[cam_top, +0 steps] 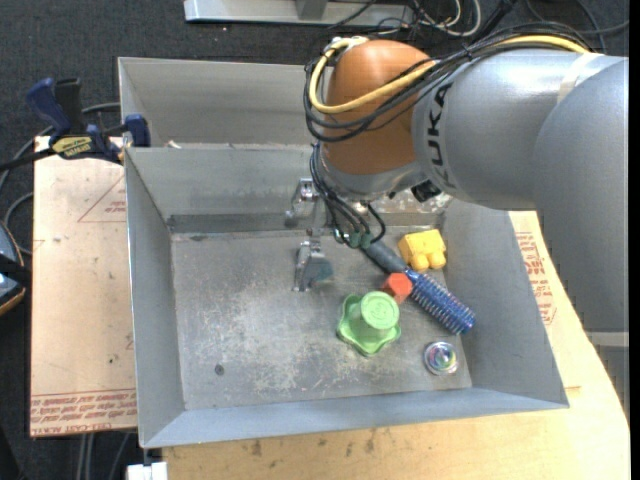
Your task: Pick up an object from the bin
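The gripper (313, 268) hangs low over the bare floor of the bin (240, 358), up and left of the green scalloped cap (368, 322). I cannot tell whether it is released or clenched. Right of the cap lie a blue-bristled brush (432, 300), a yellow block (422, 249) and a small shiny disc (440, 357). The cap is nearest. It is probably light, stiff and slick plastic, best pinched across its raised round top.

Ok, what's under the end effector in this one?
Bare bin floor lies under the end effector; the green knob sits apart from it. The wrist hides the far end of the blue-bristled brush.
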Controlling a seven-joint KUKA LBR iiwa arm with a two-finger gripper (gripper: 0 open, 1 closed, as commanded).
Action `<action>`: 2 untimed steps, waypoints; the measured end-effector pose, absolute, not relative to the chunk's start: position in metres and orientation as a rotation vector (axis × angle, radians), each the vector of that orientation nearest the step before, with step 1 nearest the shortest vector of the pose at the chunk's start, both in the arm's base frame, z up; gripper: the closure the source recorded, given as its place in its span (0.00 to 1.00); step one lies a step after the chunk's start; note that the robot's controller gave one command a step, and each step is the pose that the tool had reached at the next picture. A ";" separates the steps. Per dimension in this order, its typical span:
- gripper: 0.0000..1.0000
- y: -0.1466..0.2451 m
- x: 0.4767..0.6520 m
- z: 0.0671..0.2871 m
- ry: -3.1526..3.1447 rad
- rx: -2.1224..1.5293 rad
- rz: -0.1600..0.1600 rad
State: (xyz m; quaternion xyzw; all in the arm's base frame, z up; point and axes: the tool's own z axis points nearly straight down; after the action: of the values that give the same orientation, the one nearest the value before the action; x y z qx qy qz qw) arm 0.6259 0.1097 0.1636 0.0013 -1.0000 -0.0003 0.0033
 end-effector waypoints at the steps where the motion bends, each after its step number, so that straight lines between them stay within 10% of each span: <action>1: 0.00 0.061 0.642 0.075 -2.969 1.053 -0.007; 2: 0.00 0.050 0.644 0.101 -2.812 1.414 0.001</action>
State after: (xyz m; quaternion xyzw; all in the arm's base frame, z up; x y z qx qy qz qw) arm 0.6438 0.0495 0.1013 0.4493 -0.8934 0.0005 -0.0030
